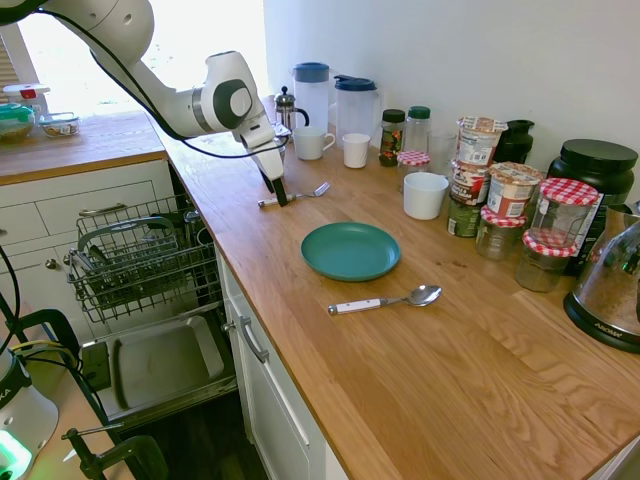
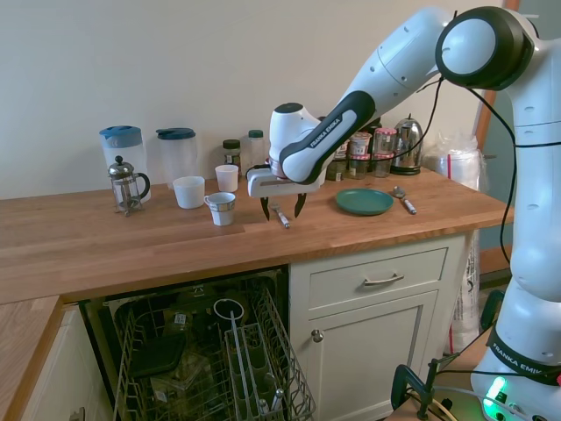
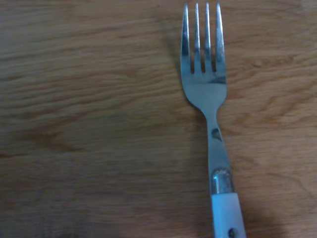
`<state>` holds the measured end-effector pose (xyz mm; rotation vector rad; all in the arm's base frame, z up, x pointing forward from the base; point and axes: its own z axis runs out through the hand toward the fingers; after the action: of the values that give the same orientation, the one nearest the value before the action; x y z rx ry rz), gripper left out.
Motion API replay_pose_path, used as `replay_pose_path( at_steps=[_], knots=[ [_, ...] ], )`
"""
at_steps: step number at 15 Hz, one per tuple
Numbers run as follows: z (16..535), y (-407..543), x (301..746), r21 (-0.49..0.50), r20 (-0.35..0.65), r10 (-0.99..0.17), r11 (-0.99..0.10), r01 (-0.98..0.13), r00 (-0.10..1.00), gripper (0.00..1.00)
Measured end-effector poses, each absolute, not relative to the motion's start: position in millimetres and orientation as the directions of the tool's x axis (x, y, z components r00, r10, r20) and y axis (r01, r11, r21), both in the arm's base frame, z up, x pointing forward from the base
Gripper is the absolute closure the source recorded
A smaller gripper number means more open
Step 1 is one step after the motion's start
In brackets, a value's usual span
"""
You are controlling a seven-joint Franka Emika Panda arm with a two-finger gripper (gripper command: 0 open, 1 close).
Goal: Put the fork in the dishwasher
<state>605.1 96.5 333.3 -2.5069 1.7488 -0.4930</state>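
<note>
The second exterior view shows the white arm bending down from its shoulder at upper right, its forearm sloping leftward and the wrist turned so the gripper [image 2: 282, 208] points straight down at the wooden worktop [image 2: 131, 241]. The two dark fingers [image 2: 265, 207] are spread apart, one on each side of the fork [image 2: 280, 216], with their tips low at the wood; whether they touch the handle cannot be told. The fork lies flat on the worktop, between a small white cup [image 2: 222, 209] and the green plate [image 2: 365, 202].

In the first exterior view the arm comes in from the upper left, and the gripper [image 1: 280, 195] stands over the white handle end of the fork [image 1: 296, 195], whose tines point toward the back wall side. The green plate [image 1: 351, 250] sits nearer the camera, and the white-handled spoon [image 1: 385, 300] lies in front of it, well apart from the fork.

The wrist view looks straight down on the fork [image 3: 208, 99]: four silver tines, a narrow metal neck and the start of the white handle, flat on the wood grain.

The dishwasher [image 2: 206, 351] stands open below the worktop, its dark wire rack [image 1: 145, 255] pulled out over the dropped door [image 1: 165, 360], and the fork is not in it.
</note>
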Motion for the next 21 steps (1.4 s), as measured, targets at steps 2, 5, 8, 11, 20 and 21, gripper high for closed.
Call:
replay_pose_path(
  at_steps=[2,5,8,11,20,21],
  knots=[
    [332.2,96.0,605.1,-0.215,0.225,-0.925,-0.354,-0.910,0.306,1.00],
    [329.6,93.8,606.6,-0.214,0.209,-0.931,-0.341,-0.915,0.298,1.00],
    [329.8,94.0,610.2,-0.218,0.194,-0.936,-0.334,-0.917,0.295,1.00],
    [329.5,87.5,611.2,-0.214,0.187,-0.937,-0.333,-0.918,0.296,1.00],
    [331.7,65.4,627.6,-0.190,0.096,-0.933,-0.360,-0.913,0.348,1.00],
    [332.8,56.8,632.7,-0.182,0.040,-0.928,-0.371,-0.911,0.370,1.00]
  ],
)
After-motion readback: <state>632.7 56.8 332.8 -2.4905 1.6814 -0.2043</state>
